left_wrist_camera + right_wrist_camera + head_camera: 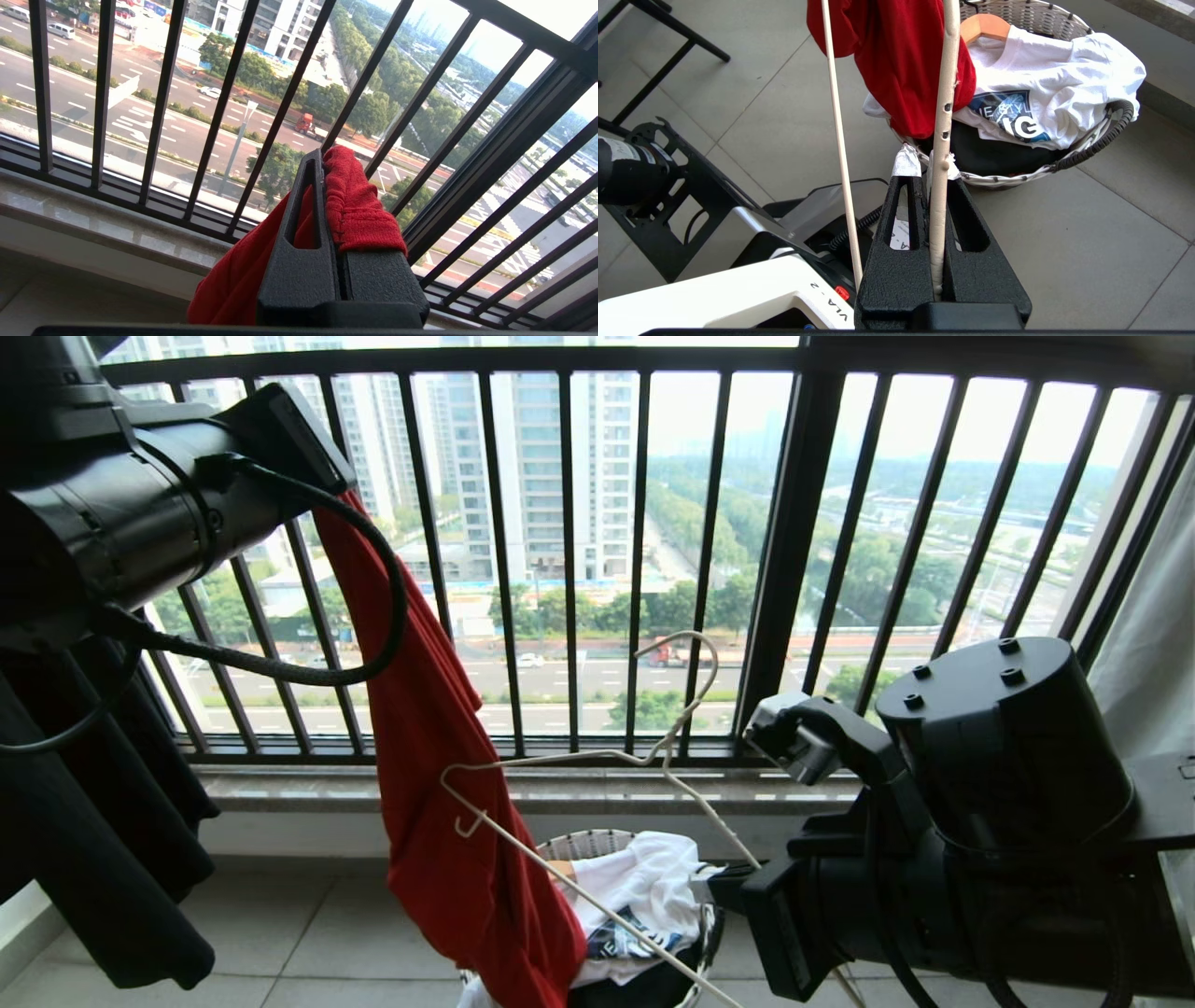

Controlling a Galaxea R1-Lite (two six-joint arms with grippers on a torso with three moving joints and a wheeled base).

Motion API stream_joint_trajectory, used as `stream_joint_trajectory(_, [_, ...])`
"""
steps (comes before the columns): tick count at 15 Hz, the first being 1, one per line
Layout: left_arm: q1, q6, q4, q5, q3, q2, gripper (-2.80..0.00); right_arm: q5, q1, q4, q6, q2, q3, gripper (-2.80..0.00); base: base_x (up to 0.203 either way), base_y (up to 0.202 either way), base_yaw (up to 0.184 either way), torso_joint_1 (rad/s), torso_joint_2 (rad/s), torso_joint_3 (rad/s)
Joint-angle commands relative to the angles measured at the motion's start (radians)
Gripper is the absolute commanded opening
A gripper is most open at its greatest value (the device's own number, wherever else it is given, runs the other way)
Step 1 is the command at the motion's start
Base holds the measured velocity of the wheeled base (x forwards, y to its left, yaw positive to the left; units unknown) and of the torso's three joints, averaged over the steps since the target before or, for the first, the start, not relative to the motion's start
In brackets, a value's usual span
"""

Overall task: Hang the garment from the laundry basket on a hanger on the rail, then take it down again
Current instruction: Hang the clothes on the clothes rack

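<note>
The red garment (pixel 439 775) hangs in a long fold from my left gripper (pixel 338 490), raised at the upper left in front of the window bars. In the left wrist view that gripper (pixel 322 156) is shut on a bunched edge of the garment (pixel 359 210). My right gripper (pixel 739 882) is low on the right, shut on one arm of the cream-white wire hanger (pixel 667 751), whose hook points up. The right wrist view shows the gripper (pixel 929 163) clamping the hanger (pixel 945 93) above the laundry basket (pixel 1064 163). The garment's lower end (pixel 896 56) dangles over the basket. The rail is out of view.
A white shirt with blue print (pixel 1045 79) and a wooden hanger (pixel 983 28) lie in the basket over something black. A black garment (pixel 84 821) hangs at the left. The black window railing (pixel 569 569) and stone sill (pixel 327 784) stand behind. My base (pixel 738 289) is below.
</note>
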Motion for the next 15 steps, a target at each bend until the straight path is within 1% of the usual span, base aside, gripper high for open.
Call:
stream_joint_trajectory(1, [0.009, -0.004, -0.002, 0.037, -0.027, 0.017, -2.8, 0.001, -0.044, 0.01, -0.015, -0.021, -0.01, -2.8, 0.0, 0.0, 0.0, 0.0, 0.0, 0.0])
stream_joint_trajectory(3, [0.012, -0.003, -0.002, 0.078, -0.037, 0.041, -2.8, -0.001, -0.052, 0.013, -0.023, -0.034, -0.01, -2.8, 0.0, 0.0, 0.0, 0.0, 0.0, 0.0])
stream_joint_trajectory(5, [0.013, -0.003, -0.002, 0.081, -0.038, 0.052, -2.8, -0.001, -0.069, 0.013, -0.027, -0.036, -0.011, -2.8, 0.0, 0.0, 0.0, 0.0, 0.0, 0.0])
stream_joint_trajectory(9, [0.013, 0.0, 0.0, 0.11, -0.05, 0.08, -2.8, -0.002, -0.126, 0.032, -0.059, -0.038, -0.03, -2.8, 0.0, 0.0, 0.0, 0.0, 0.0, 0.0])
stream_joint_trajectory(12, [0.013, 0.0, 0.0, 0.149, -0.064, 0.147, -2.8, 0.021, -0.114, 0.113, -0.062, -0.106, -0.055, -2.8, 0.0, 0.0, 0.0, 0.0, 0.0, 0.0])
stream_joint_trajectory(13, [0.013, 0.0, 0.001, 0.172, -0.073, 0.176, -2.8, 0.047, -0.102, 0.135, -0.062, -0.135, -0.06, -2.8, 0.0, 0.0, 0.0, 0.0, 0.0, 0.0])
stream_joint_trajectory(15, [0.013, -0.004, 0.0, 0.185, -0.073, 0.216, -2.8, 0.115, -0.05, 0.164, -0.058, -0.175, -0.063, -2.8, 0.0, 0.0, 0.0, 0.0, 0.0, 0.0])
